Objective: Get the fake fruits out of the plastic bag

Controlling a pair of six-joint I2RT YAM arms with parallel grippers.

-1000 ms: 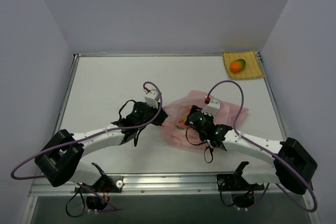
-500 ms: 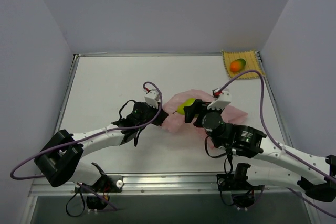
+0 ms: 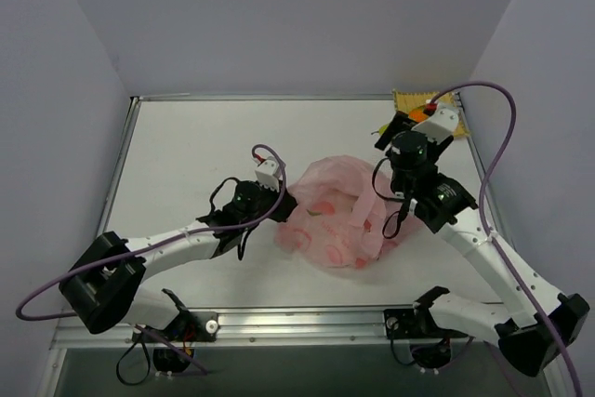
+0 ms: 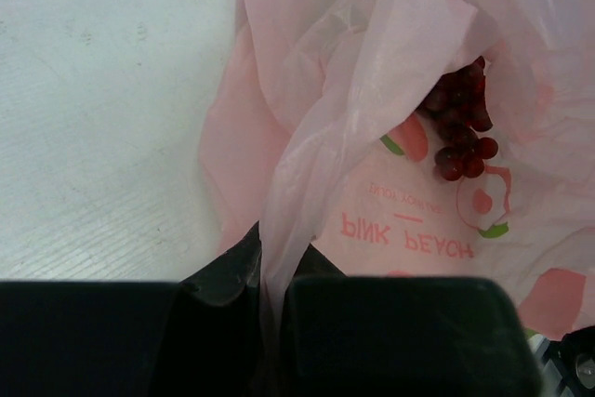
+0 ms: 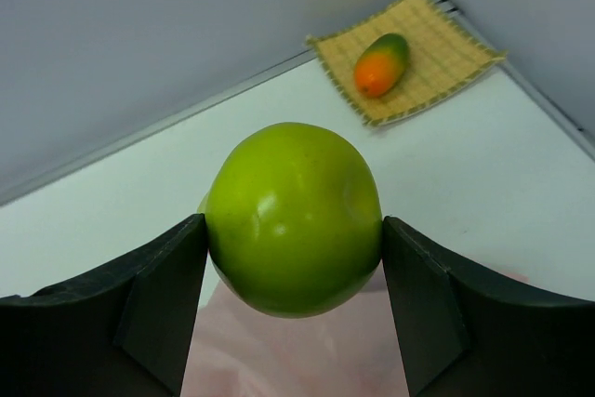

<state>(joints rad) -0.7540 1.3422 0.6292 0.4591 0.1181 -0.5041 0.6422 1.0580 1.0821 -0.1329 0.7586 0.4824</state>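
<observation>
The pink plastic bag [image 3: 339, 216] printed with peaches lies mid-table, puffed up. My left gripper [image 4: 274, 276] is shut on a pinched fold of its edge, seen in the top view at the bag's left side [image 3: 271, 194]. A dark purple grape bunch [image 4: 460, 132] shows inside the bag. My right gripper [image 5: 293, 230] is shut on a round green fruit [image 5: 293, 216] and holds it in the air beyond the bag's far edge [image 5: 297, 350], short of the mat. An orange-green mango [image 5: 381, 62] lies on the yellow woven mat [image 5: 423, 39].
The mat sits in the back right corner [image 3: 448, 99], against the grey walls, partly covered by my right wrist in the top view. The white table [image 3: 195, 155] stretches left of the bag. A metal rail [image 3: 307, 323] runs along the near edge.
My right arm has lifted the green fruit out of the bag and swung it back and right toward the mat. The bag has puffed up. The left gripper kept its hold.
</observation>
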